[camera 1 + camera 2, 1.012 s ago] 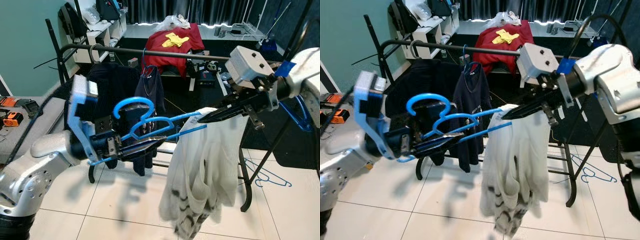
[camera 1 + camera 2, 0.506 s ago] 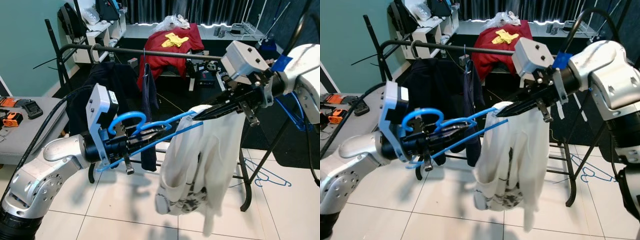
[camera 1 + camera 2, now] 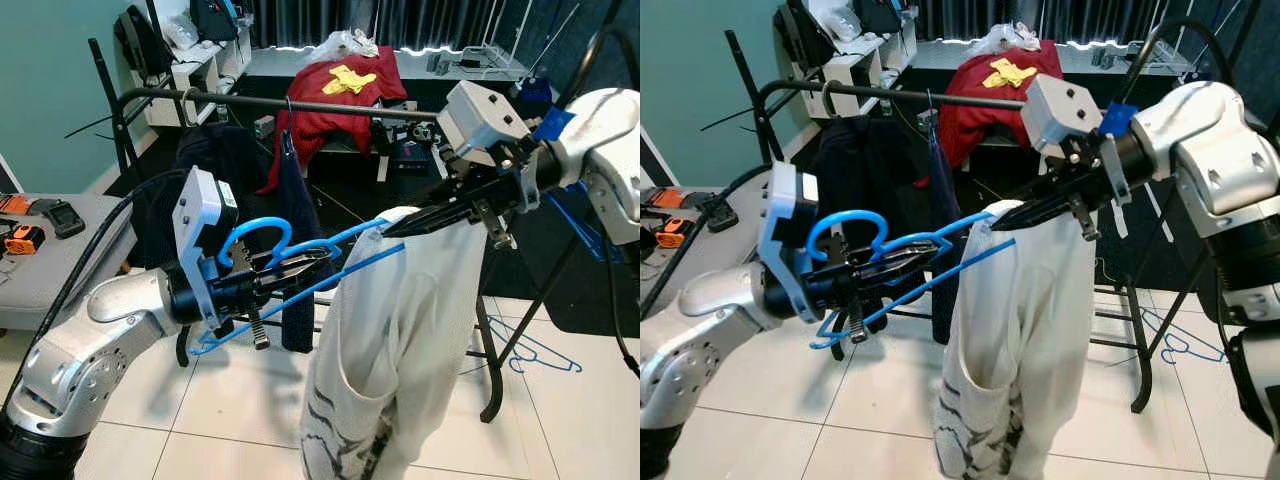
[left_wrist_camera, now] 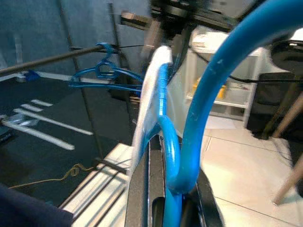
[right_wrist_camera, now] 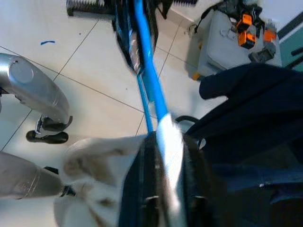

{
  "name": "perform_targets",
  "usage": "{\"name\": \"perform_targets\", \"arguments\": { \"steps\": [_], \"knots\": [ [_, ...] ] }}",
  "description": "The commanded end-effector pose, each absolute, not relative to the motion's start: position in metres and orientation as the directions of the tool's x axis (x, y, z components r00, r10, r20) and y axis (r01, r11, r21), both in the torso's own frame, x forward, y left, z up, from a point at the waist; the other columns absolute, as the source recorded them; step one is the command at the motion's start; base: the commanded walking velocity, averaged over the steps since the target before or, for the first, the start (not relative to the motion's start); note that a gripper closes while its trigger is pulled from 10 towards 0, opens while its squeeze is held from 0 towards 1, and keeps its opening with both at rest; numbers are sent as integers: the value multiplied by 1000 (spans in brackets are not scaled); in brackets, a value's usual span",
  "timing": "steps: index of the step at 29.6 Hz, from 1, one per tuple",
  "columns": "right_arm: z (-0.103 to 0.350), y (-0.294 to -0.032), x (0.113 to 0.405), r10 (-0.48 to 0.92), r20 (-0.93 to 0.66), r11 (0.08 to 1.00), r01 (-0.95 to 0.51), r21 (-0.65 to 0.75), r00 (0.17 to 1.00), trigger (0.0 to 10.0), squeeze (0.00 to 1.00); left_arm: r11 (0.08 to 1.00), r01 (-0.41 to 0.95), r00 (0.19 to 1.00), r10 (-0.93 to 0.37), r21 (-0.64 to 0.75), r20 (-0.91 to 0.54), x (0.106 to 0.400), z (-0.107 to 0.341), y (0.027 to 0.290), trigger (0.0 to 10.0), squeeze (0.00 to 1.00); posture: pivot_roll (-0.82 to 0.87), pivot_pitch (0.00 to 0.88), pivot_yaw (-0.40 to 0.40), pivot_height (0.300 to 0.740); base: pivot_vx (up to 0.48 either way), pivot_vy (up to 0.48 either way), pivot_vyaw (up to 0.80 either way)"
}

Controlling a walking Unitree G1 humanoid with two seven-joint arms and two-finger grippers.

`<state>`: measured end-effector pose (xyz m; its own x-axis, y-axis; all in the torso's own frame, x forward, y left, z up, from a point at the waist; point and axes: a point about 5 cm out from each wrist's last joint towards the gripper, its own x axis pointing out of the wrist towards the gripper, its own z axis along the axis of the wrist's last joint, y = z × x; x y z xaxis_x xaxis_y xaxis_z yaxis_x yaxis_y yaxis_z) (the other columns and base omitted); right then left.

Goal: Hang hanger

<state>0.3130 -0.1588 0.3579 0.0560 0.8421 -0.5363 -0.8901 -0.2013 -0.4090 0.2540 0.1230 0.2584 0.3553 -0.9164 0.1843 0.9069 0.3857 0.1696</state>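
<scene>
White tiled floor (image 3: 250, 400), black clothes rail (image 3: 300, 103); both hands (image 3: 305, 268) (image 3: 395, 232) clamped on blue hanger (image 3: 300, 265).

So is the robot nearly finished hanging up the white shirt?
Partly. The white shirt is so far on only one end of the blue hanger. The left gripper holds the hanger near its hook, and the right gripper pinches the shirt at the hanger's far end. Left to do: getting the other end into the shirt and hooking the hanger onto the rail.
</scene>
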Motion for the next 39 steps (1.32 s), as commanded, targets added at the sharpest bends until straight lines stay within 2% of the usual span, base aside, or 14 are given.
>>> {"name": "perform_targets", "arguments": {
  "steps": [1,13,15,16,17,18,20,22,25,27,30,32,33,39],
  "knots": [
    [367,-155,313,850,-523,-213,-872,-442,58,10000,1000,379,909,341,-916,175,211,252,262,120,0,0,-130,11,-15,736,0,0,0],
    [383,-157,318,916,-380,-99,-845,-526,130,10000,1000,396,906,347,-895,145,279,252,266,119,0,0,-134,8,-18,736,0,0,0],
    [413,-168,324,953,-151,120,-783,-611,264,10000,1000,408,903,357,-888,138,290,253,265,119,0,0,-132,7,-27,736,0,0,0],
    [413,-168,324,953,-151,120,-783,-611,264,10000,1000,408,903,357,-888,138,290,253,265,119,0,0,-132,7,-27,736,0,0,0],
    [428,-181,324,946,-15,247,-749,-615,324,10000,1000,421,897,369,-881,136,296,253,265,120,0,0,-130,6,-27,736,0,0,0],
    [428,-181,324,946,-15,247,-749,-615,324,10000,1000,421,897,369,-881,136,296,253,265,120,0,0,-130,6,-27,736,0,0,0],
    [442,-203,320,916,136,384,-721,-576,378,10000,1000,446,885,390,-868,135,309,253,266,123,0,0,-127,9,-32,736,0,0,0],
    [439,-218,316,903,175,421,-732,-536,392,10000,1000,464,875,404,-857,139,320,254,269,127,0,0,-122,12,-37,736,0,0,0],
    [434,-231,312,897,196,440,-749,-496,397,10000,1000,477,867,412,-848,142,333,253,272,130,0,0,-123,13,-37,736,0,0,0],
    [394,-258,296,932,146,361,-869,-337,331,10000,1000,507,847,424,-826,159,370,253,283,141,0,0,-131,20,-36,736,0,0,0],
    [358,-270,280,964,78,264,-947,-184,253,10000,1000,529,830,432,-811,177,395,253,292,149,0,0,-132,22,-34,736,0,0,0],
    [340,-276,277,966,63,257,-960,-112,251,10000,937,537,823,432,-805,188,407,254,298,153,0,0,-134,24,-28,736,0,0,0],
    [328,-280,276,965,61,258,-964,-69,254,10000,0,540,819,430,-801,195,416,254,302,155,0,0,-137,25,-26,736,0,0,0],
    [313,-286,277,956,92,281,-959,-23,278,10000,0,531,819,406,-803,217,436,253,311,157,0,0,-138,25,-20,736,0,0,0]
  ]
}}
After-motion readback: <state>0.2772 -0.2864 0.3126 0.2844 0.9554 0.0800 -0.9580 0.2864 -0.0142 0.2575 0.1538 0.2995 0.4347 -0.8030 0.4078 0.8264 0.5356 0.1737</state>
